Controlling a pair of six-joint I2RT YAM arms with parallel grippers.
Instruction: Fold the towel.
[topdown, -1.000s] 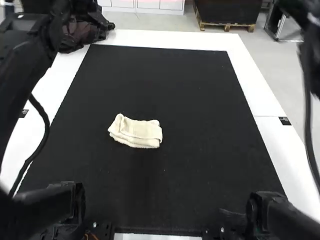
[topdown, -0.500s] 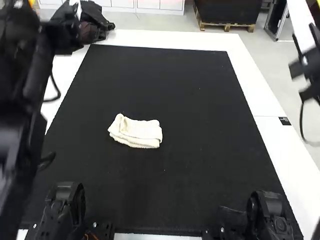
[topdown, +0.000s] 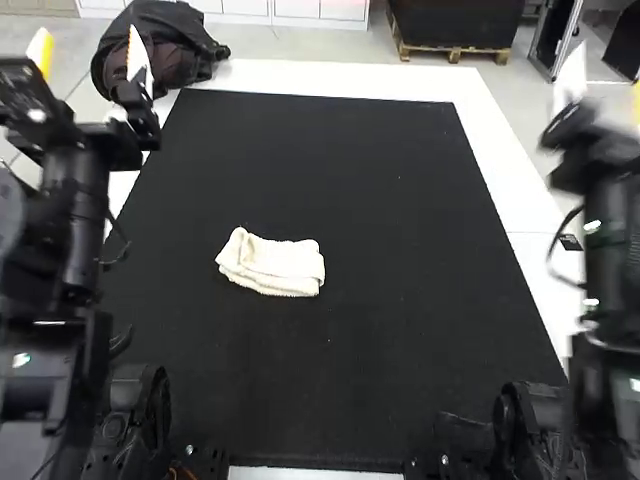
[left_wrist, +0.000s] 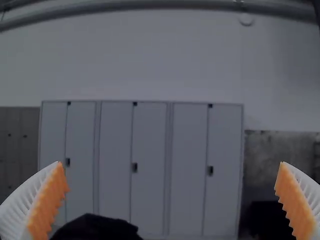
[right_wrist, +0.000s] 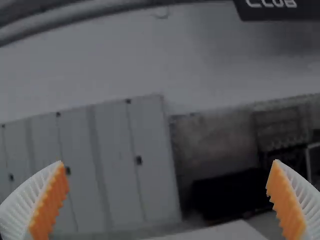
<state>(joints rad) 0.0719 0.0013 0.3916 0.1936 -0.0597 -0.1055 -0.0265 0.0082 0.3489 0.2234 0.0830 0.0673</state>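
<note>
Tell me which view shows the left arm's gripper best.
The left wrist view: the left gripper appears closest there, its ribbed fingers wide apart, orange pads facing each other. The high view shows it smaller, from behind, the two fingers also spread.

In the right wrist view, we are reading "CLUB" in pale capital letters (right_wrist: 272, 3) on a dark, flat, straight-edged panel (right_wrist: 275, 14); the view's edge is cutting the letters. In the high view, we are seeing a small black rectangular label (topdown: 570, 242) on the smooth white table border (topdown: 530, 262), its print proving too small to read.
</note>
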